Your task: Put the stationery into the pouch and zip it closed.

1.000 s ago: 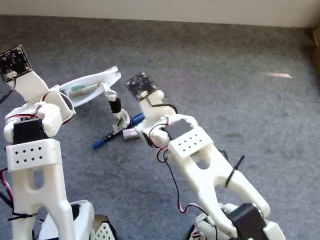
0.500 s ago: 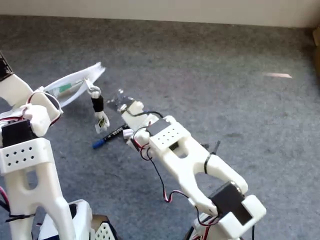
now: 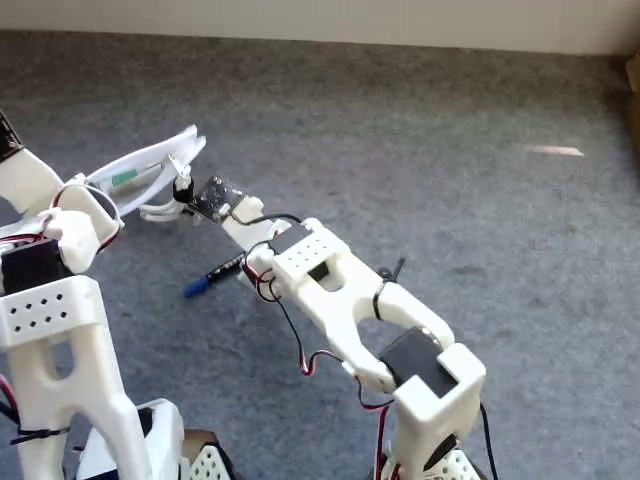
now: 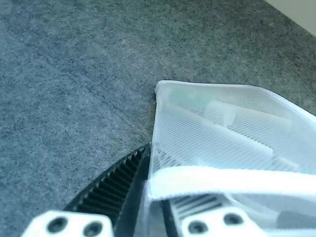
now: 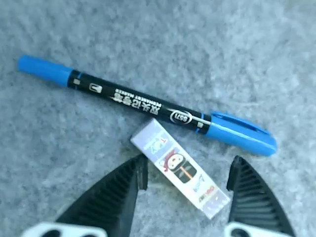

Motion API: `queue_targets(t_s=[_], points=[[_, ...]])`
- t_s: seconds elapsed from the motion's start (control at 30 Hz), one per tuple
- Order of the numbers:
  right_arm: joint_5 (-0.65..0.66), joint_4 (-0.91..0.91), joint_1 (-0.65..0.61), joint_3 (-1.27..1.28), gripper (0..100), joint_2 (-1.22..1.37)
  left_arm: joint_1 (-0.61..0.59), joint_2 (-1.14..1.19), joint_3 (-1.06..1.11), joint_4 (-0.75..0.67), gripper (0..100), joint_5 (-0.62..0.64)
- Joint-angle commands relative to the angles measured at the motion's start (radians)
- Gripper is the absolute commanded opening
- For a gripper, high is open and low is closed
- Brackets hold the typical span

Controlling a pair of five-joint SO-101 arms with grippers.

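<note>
Lowered since a second ago, the right gripper [image 5: 188, 167] now hangs over the eraser [image 5: 180, 168], jaws apart on either side of it. The blue-capped marker [image 5: 143, 106] lies just beyond the fingertips on the grey carpet [image 5: 44, 148]. The left gripper [image 4: 154, 168] is clamped on the edge of the mesh pouch [image 4: 237, 133].

Marker [image 3: 212, 278] half under right arm [image 3: 330, 290]

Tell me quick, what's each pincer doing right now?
Left pincer: shut on the pouch.
Right pincer: open, straddling the eraser, gripping nothing.
</note>
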Motion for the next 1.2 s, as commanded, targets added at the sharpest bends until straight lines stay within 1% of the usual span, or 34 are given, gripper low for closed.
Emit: queue_targets(t_s=[0.0,0.07,0.1,0.17,0.27,0.33,0.53,0.7,0.9,1.0,1.1,1.17], points=[[0.089,-0.016,-0.008,-0.051,25.2,0.005,-0.018,-0.008,-0.056,-0.02,1,0.011],[0.115,-0.016,-0.008,-0.051,24.1,0.012,-0.018,-0.008,-0.056,-0.02,1,0.011],[0.117,-0.016,-0.008,-0.051,21.7,0.012,-0.018,-0.008,-0.056,-0.02,1,0.011],[0.132,-0.016,-0.008,-0.051,14.6,0.012,-0.018,-0.008,-0.056,-0.02,1,0.011],[0.213,-0.013,-0.008,-0.051,3.6,0.007,-0.018,-0.008,-0.054,-0.02,1,0.011],[0.233,-0.008,-0.008,-0.047,0.2,0.007,-0.015,-0.008,-0.054,-0.02,1,0.009],[0.233,0.142,-0.001,-0.045,0.5,0.001,-0.001,-0.008,-0.053,-0.02,1,0.008],[0.232,0.214,0.031,-0.019,0.5,-0.113,-0.001,-0.008,-0.053,-0.02,1,0.008],[0.236,0.226,0.041,0.119,0.5,-0.249,-0.001,-0.008,-0.053,-0.02,1,0.008],[0.244,0.226,0.036,0.156,0.8,-0.255,-0.001,-0.008,-0.053,-0.02,1,0.008],[0.29,0.225,0.036,0.156,1.0,-0.254,-0.001,-0.008,-0.053,-0.017,1,0.008],[0.29,0.229,0.035,0.156,1.5,-0.254,-0.001,-0.008,-0.053,-0.015,1,0.008]])
